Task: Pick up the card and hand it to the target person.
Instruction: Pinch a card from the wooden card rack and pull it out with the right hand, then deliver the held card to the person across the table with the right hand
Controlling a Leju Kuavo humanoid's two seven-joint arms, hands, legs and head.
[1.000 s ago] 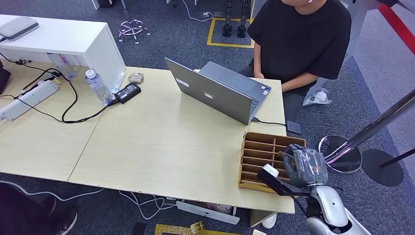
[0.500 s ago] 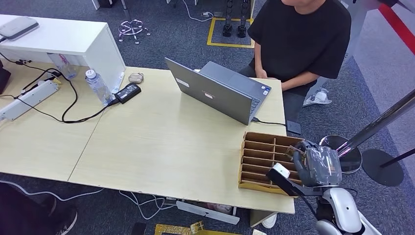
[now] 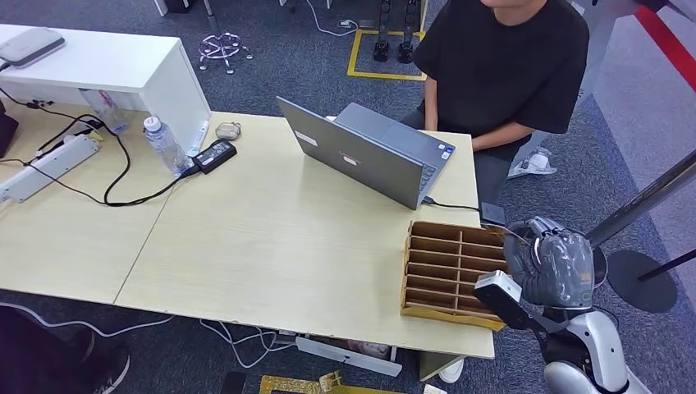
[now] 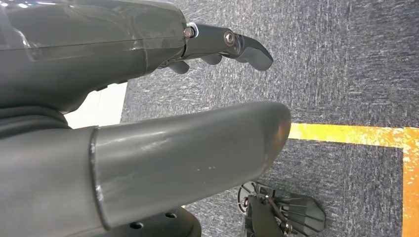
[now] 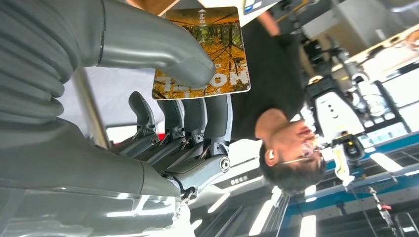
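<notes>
Gripping a card (image 5: 205, 52) between its thick grey thumb (image 5: 148, 47) and its darker fingers (image 5: 197, 118), the right hand (image 3: 551, 267) is raised just off the table's right edge, beside the brown cardboard organizer (image 3: 450, 272). In the right wrist view the card is printed with orange autumn trees and pale lettering; the thumb presses on its face and the fingers lie behind it. The head view shows that hand from the back, and the card itself is nearly edge-on there.

The left hand (image 4: 148, 113) hangs over blue-grey carpet crossed by a yellow floor line (image 4: 356, 136). Its thumb and fingers are apart, with nothing between them.

The organizer sits at the near right corner of the light wooden table (image 3: 271, 246), its slotted compartments facing up. Beyond it, a grey laptop (image 3: 369, 156) stands open, its screen turned toward a seated person in a black T-shirt (image 3: 505, 70) at the far side. A black cable (image 3: 451, 205) runs from the laptop toward the table's right edge.

Farther left are a black power adapter (image 3: 215, 154), a clear water bottle (image 3: 164, 145) and a white power strip (image 3: 49, 167) with black leads. A white cabinet (image 3: 115, 70) stands behind them.
</notes>
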